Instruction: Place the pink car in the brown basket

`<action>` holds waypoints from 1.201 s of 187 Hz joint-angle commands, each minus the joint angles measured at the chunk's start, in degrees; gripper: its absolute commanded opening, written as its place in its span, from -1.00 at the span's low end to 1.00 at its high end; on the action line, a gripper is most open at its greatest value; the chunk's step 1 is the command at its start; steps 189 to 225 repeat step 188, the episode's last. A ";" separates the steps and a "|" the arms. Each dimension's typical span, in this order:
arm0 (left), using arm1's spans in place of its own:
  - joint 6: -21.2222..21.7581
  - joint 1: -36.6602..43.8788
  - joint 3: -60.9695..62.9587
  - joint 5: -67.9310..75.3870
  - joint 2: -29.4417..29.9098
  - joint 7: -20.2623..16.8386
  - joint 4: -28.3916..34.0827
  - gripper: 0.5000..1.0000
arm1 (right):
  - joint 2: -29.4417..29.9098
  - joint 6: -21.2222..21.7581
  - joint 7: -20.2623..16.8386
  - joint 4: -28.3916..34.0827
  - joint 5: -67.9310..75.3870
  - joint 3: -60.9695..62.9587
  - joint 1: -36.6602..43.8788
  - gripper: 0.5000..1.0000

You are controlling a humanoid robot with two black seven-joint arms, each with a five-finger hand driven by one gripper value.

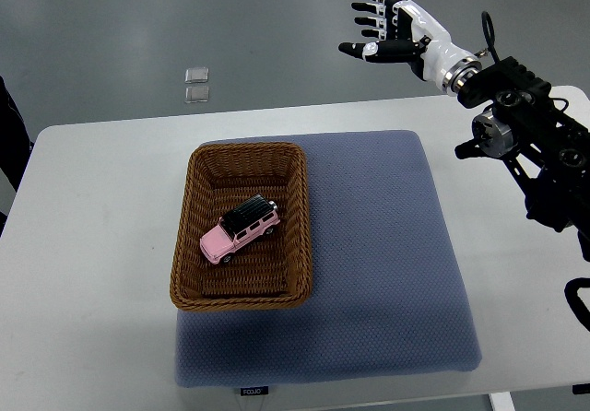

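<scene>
A pink toy car (pixel 240 229) with a black roof lies inside the brown wicker basket (pixel 300 227), near its middle, angled diagonally. The basket sits on the left part of a blue-grey mat (pixel 387 273). My right hand (pixel 378 29) is raised past the table's far edge at the upper right, well away from the basket. Its fingers are spread and it holds nothing. The right arm (pixel 525 125) comes in from the right edge. The left hand is not in view.
The mat lies on a white table (pixel 92 245). Two small clear squares (pixel 195 84) lie on the grey floor beyond the table. A dark object shows at the left edge (pixel 9 135).
</scene>
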 commanded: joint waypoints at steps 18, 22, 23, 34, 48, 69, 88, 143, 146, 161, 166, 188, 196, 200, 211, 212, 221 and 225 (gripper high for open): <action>0.00 0.00 0.00 0.07 0.00 0.00 0.01 1.00 | 0.54 -1.17 0.18 -2.47 9.62 5.35 -4.41 0.60; 0.00 0.00 0.00 -0.01 0.00 0.00 0.01 1.00 | 0.54 -1.08 0.18 -3.00 10.59 5.53 -4.59 0.60; 0.00 0.00 0.00 -0.01 0.00 0.00 0.01 1.00 | 0.54 -1.08 0.18 -3.00 10.59 5.53 -4.59 0.60; 0.00 0.00 0.00 0.07 0.00 0.00 0.01 1.00 | 0.46 -0.91 0.80 -4.58 14.19 5.79 -5.29 0.61; 0.00 0.00 0.00 -0.01 0.00 0.00 0.01 1.00 | 0.37 -0.65 1.94 -5.81 19.29 5.79 -6.00 0.61; 0.00 0.00 0.09 -0.01 0.00 0.00 -0.07 1.00 | 0.37 -0.12 4.14 -8.18 25.79 5.79 -6.70 0.61; 0.00 0.00 0.09 -0.01 0.00 0.00 0.01 1.00 | 0.54 0.41 6.25 -9.68 32.65 5.79 -7.58 0.61; 0.00 0.09 0.00 0.08 0.00 0.00 0.01 1.00 | 0.72 1.20 12.13 -13.02 38.54 5.18 -8.37 0.61; 0.00 0.18 0.09 -0.01 0.00 0.00 0.01 1.00 | 0.72 1.20 12.13 -13.11 38.37 5.09 -8.37 0.62; 0.00 0.53 0.09 0.08 0.00 0.00 -0.07 1.00 | 0.72 1.29 12.22 -13.02 38.02 4.74 -8.46 0.64; 0.00 0.62 0.00 -0.01 0.00 0.00 -0.16 1.00 | 0.72 1.20 12.14 -13.11 38.02 4.74 -8.46 0.64; 0.00 0.62 0.00 0.08 0.00 0.00 -0.16 1.00 | 0.81 1.20 12.40 -12.93 38.02 4.74 -8.46 0.64; 0.00 0.62 0.00 0.08 0.00 0.00 -0.16 1.00 | 0.81 1.20 12.40 -12.93 38.02 4.74 -8.46 0.64; 0.00 0.62 0.00 0.08 0.00 0.00 -0.16 1.00 | 0.81 1.20 12.40 -12.93 38.02 4.74 -8.46 0.64; 0.00 0.62 0.00 0.08 0.00 0.00 -0.16 1.00 | 0.81 1.20 12.40 -12.93 38.02 4.74 -8.46 0.64; 0.00 0.62 0.00 0.08 0.00 0.00 -0.16 1.00 | 0.81 1.20 12.40 -12.93 38.02 4.74 -8.46 0.64; 0.00 0.62 0.00 0.08 0.00 0.00 -0.16 1.00 | 0.81 1.20 12.40 -12.93 38.02 4.74 -8.46 0.64; 0.00 0.62 0.00 0.08 0.00 0.00 -0.16 1.00 | 0.81 1.20 12.40 -12.93 38.02 4.74 -8.46 0.64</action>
